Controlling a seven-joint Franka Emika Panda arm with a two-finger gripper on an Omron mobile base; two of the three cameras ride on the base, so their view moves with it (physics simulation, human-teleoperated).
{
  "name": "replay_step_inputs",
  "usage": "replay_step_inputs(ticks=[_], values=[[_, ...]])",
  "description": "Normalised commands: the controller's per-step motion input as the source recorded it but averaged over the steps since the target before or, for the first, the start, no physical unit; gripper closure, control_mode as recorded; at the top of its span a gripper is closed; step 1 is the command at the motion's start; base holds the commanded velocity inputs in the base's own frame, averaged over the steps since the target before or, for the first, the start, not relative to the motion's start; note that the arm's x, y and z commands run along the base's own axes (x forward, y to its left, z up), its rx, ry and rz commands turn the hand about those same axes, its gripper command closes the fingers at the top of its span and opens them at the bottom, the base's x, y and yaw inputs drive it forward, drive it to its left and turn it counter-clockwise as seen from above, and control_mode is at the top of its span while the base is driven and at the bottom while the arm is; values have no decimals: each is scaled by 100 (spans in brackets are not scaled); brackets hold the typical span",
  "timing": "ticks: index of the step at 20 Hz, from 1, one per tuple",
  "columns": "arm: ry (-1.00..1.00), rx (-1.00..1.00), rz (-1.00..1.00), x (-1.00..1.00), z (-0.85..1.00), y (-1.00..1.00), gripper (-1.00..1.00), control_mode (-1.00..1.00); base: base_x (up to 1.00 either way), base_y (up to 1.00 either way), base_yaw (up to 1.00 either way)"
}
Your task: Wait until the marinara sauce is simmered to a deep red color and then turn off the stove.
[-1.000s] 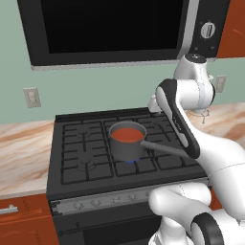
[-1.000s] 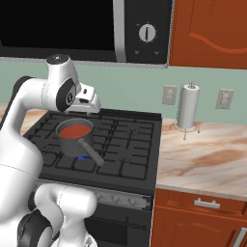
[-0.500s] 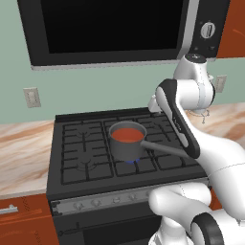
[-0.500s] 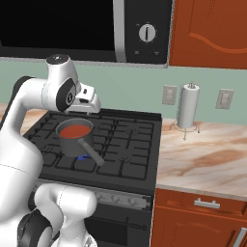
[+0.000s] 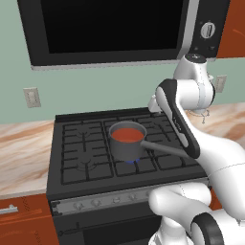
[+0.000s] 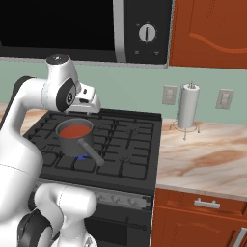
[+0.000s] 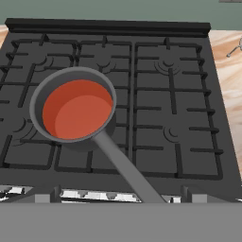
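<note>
The marinara sauce (image 5: 128, 135) (image 6: 75, 130) (image 7: 78, 111) is a smooth orange-red surface in a small grey saucepan (image 5: 125, 149) on the stove (image 5: 81, 160) (image 6: 130, 144) (image 7: 179, 94). A blue flame (image 5: 130, 161) (image 6: 85, 157) burns under the pan, whose handle (image 7: 123, 165) points toward the front. Small knobs (image 5: 115, 198) (image 6: 116, 198) sit on the silver front strip. My gripper (image 6: 91, 107) hangs above the front of the stove, in front of and above the pan, open and holding nothing.
A black microwave (image 5: 110, 28) (image 6: 72, 24) hangs over the stove. A paper towel holder (image 6: 188, 106) stands on the marble counter (image 6: 207, 154) to the right. More counter (image 5: 24, 148) lies to the left, with red-brown cabinets (image 6: 202, 217) below.
</note>
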Motion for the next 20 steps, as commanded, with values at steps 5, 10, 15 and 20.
replay_step_inputs(ticks=[5,10,15,20], values=[[0,0,0,0,0,0,-100,-100,0,0,0],[0,0,0,0,0,0,-100,-100,0,0,0],[0,0,0,0,0,0,-100,-100,0,0,0],[0,0,0,0,0,0,-100,-100,0,0,0]])
